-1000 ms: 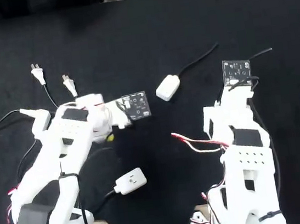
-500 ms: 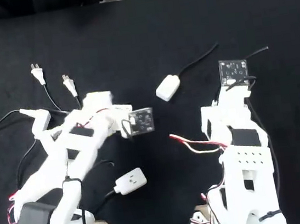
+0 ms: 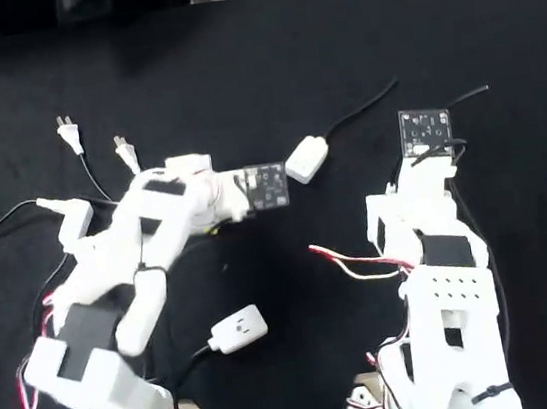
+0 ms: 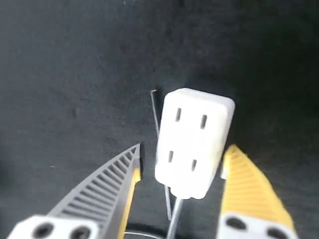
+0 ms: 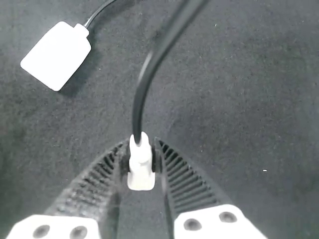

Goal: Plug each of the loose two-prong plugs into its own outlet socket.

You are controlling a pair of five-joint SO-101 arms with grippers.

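One two-prong plug [image 5: 140,167] sits clenched in the right tool [image 5: 140,145], its black cord [image 5: 149,64] running out ahead over the dark surface [image 3: 264,54]. Seen from above, the right arm [image 3: 435,244] stands toward four o'clock from the surface's middle. The outlet socket [image 4: 193,142] lies between the spread fingers of the left tool [image 4: 184,149] — released, grasping nothing — with its slots facing the wrist camera. I cannot tell whether either finger touches it. From above it lies hidden under the left tool [image 3: 146,231], at about nine o'clock from the right arm's tip and apart from it. A second plug [image 3: 69,134] and a third plug [image 3: 125,151] lie near each other toward ten o'clock. A second outlet socket [image 3: 240,330] lies at seven o'clock — apart from both tools.
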